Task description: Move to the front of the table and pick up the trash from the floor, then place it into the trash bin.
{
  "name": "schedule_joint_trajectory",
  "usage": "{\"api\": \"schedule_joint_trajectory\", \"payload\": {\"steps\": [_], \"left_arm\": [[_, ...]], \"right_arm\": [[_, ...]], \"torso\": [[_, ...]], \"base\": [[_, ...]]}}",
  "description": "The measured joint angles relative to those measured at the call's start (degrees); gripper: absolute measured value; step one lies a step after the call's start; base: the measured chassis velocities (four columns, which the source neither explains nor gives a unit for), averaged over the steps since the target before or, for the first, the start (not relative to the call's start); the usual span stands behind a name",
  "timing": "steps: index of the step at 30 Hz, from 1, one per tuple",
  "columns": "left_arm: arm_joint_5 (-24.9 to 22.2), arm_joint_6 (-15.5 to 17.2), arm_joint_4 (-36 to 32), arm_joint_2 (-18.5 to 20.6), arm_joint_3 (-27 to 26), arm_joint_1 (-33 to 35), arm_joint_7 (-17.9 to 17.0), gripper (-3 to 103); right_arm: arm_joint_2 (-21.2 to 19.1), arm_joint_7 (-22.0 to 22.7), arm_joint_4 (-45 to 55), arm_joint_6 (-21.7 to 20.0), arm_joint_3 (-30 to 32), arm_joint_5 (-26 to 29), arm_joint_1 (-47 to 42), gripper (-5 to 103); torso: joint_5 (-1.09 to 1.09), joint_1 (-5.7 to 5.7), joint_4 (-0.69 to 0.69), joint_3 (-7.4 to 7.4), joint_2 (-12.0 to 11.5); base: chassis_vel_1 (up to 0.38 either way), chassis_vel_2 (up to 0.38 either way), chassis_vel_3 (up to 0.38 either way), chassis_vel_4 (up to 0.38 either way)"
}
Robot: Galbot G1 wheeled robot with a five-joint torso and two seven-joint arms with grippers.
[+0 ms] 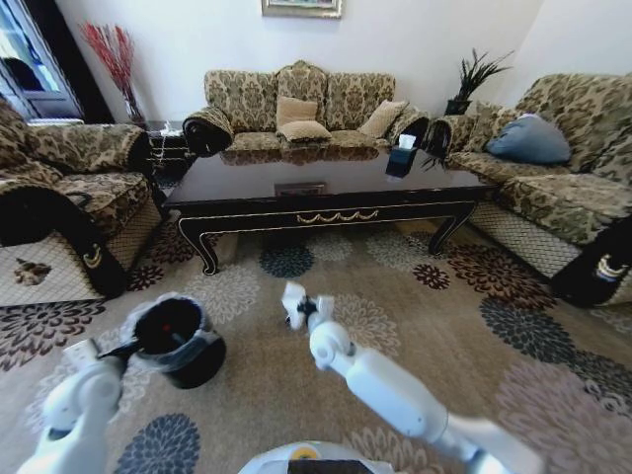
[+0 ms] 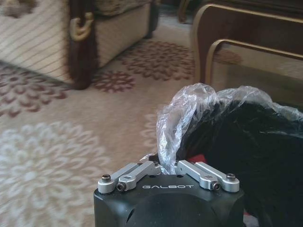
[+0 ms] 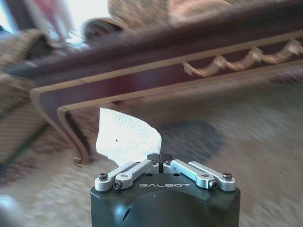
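Your right tool (image 1: 297,308) is pinched on a white tissue (image 3: 127,135), held above the carpet before the dark surface (image 1: 326,188). Your left tool (image 1: 117,349) sits at the bin (image 1: 178,341) rim, gripping it.

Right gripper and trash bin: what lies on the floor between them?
Only bare floral carpet, in the head view. The right gripper, shut on the white tissue, sits beside the trash bin.

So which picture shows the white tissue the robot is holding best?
The right wrist view: the white tissue stands up big and flat just past the right gripper, which is pinched shut on it. The head view shows the same tissue as a small white bit above the carpet. The left wrist view faces the trash bin instead.
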Motion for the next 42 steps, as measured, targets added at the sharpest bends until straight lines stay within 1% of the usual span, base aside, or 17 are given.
{"api": "schedule_joint_trajectory", "payload": {"steps": [3, 6, 9, 10, 14, 20, 22, 26, 28, 30, 32, 33, 35, 36, 38, 40, 42], "left_arm": [[1.75, 0.21, -0.11, -0.63, 3.51, -2.15, -0.19, 4], [2.5, 0.21, 0.16, -0.59, 4.97, -2.96, 0.02, 4], [3.12, 0.23, 0.95, -0.02, 6.82, -4.39, 0.31, 4], [3.12, 0.23, 0.95, -0.02, 6.82, -4.39, 0.31, 4], [3.12, 0.22, 2.4, 0.8, 8.17, -7.23, 0.37, 4], [1.95, 0.34, 3.24, 1.22, 8.65, -9.4, 0.49, 4], [0.15, 0.72, 3.07, 1.35, 8.6, -9.99, 0.23, 4], [-1.78, 1.13, 1.96, 1.83, 7.55, -10.28, 0.13, 4], [-3.69, 1.37, 0.85, 2.44, 6.21, -9.98, -0.19, 4], [-5.09, 1.4, 0.07, 2.93, 5.4, -9.45, -0.4, 4], [-5.43, 1.41, -0.19, 3.1, 5.12, -9.18, -0.42, 4], [-5.67, 1.41, -0.4, 3.25, 4.88, -8.9, -0.42, 4], [-5.89, 1.44, -0.81, 3.48, 4.37, -8.25, -0.45, 4], [-5.92, 1.49, -1.05, 3.5, 4.17, -7.96, -0.46, 4], [-5.92, 1.51, -1.13, 3.49, 4.1, -7.87, -0.46, 4], [-5.93, 1.51, -1.39, 3.48, 3.91, -7.63, -0.46, 4], [-5.93, 1.52, -1.51, 3.47, 3.76, -7.39, -0.46, 4]], "right_arm": [[0.58, -1.6, 2.05, 1.68, -4.41, 0.78, 4.92, 0], [1.27, -3.1, 2.45, 2.52, -6.66, 0.78, 7.32, 0], [3.58, -6.61, 2.13, 4.37, -10.68, 0.11, 12.53, 0], [3.58, -6.61, 2.13, 4.37, -10.68, 0.11, 12.53, 0], [6.71, -8.82, -0.26, 5.56, -14.98, -0.4, 18.99, 0], [8.8, -9.21, -3.07, 5.77, -17.89, -0.4, 22.27, 0], [9.89, -9.24, -4.49, 5.84, -19.07, -0.64, 22.76, 0], [11.4, -9.03, -7.21, 6.21, -20.82, -2.32, 21.96, 0], [12.07, -7.78, -8.86, 6.21, -21.91, -3.88, 20.58, 0], [12.22, -7.13, -9.37, 6.17, -22.43, -4.67, 19.67, 0], [12.22, -6.83, -9.43, 6.08, -22.61, -4.87, 19.43, 0], [12.2, -6.37, -9.42, 5.9, -22.85, -5.11, 19.22, -2], [12.04, -5.02, -9.23, 5.37, -23.53, -5.34, 18.86, 8], [11.98, -3.4, -8.87, 4.72, -24.05, -5.35, 18.61, 14], [11.96, -2.53, -8.66, 4.29, -24.28, -5.29, 18.48, 14], [11.72, -0.62, -8.06, 2.94, -24.91, -4.93, 18.05, 24], [11.34, -0.01, -7.58, 2.3, -25.36, -4.89, 17.77, 36]], "torso": [[0.0, 0.0, 0.03, 0.0, 0.0], [-0.01, 0.0, 0.02, 0.0, 0.0], [-0.01, -0.01, 0.03, 0.0, 0.0], [-0.01, -0.01, 0.03, 0.0, 0.0], [-0.02, 0.0, 0.05, 0.0, 0.01], [-0.02, 0.0, 0.01, 0.0, 0.01], [-0.02, 0.0, 0.02, 0.0, 0.01], [-0.02, -0.01, 0.01, -0.01, 0.01], [-0.02, -0.01, 0.03, -0.01, 0.01], [-0.02, -0.01, 0.03, -0.01, 0.01], [-0.02, -0.01, 0.03, -0.01, 0.01], [-0.02, -0.01, 0.03, -0.01, 0.01], [-0.01, -0.01, 0.02, -0.01, 0.01], [-0.02, -0.01, 0.02, -0.01, 0.01], [-0.02, -0.01, 0.03, -0.01, 0.01], [-0.02, -0.01, 0.03, -0.01, 0.01], [-0.01, -0.01, 0.02, -0.02, 0.02]], "base": [[0.0, 0.0, 0.0, 0.0], [0.0, 0.0, 0.0, 0.0], [0.0, 0.0, 0.0, 0.0], [0.0, 0.0, 0.0, 0.0], [0.0, 0.0, 0.0, 0.0], [0.0, 0.0, 0.0, 0.0], [0.0, 0.0, 0.0, 0.0], [0.0, 0.0, 0.0, 0.0], [0.0, 0.0, 0.0, 0.0], [0.0, 0.0, 0.0, 0.0], [0.0, 0.0, 0.0, 0.0], [0.0, 0.0, 0.0, 0.0], [0.0, 0.0, 0.0, 0.0], [0.0, 0.0, 0.0, 0.0], [0.0, 0.0, 0.0, 0.0], [0.0, 0.0, 0.0, 0.0], [0.0, 0.0, 0.0, 0.0]]}}
